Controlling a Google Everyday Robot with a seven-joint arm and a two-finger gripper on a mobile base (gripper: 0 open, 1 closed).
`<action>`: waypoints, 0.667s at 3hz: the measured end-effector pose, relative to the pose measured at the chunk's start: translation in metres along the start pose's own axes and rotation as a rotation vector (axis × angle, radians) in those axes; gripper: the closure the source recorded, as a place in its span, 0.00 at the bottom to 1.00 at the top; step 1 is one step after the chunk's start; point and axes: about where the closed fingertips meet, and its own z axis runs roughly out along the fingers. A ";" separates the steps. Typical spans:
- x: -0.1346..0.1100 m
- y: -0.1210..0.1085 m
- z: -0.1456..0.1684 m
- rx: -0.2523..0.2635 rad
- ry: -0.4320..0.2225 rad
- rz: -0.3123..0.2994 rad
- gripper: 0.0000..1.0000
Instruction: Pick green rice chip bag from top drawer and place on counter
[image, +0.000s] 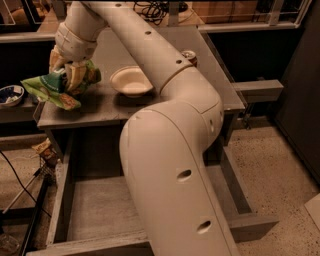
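Up at the counter (102, 107), gripper (71, 79) is letting go of the green rice chip bag (46, 88).

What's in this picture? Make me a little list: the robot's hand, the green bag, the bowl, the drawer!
hand: at the counter's left edge, opening around the green rice chip bag
green rice chip bag: in the hand, sticking out past the counter's left edge
counter: grey top holding the bowl
white bowl: upright on the counter, right of the bag, not touching it
top drawer: pulled open below the counter, partly hidden by the arm
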 end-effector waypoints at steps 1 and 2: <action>0.000 0.000 0.000 0.000 0.000 0.000 0.35; 0.000 0.000 0.000 0.000 0.000 0.000 0.11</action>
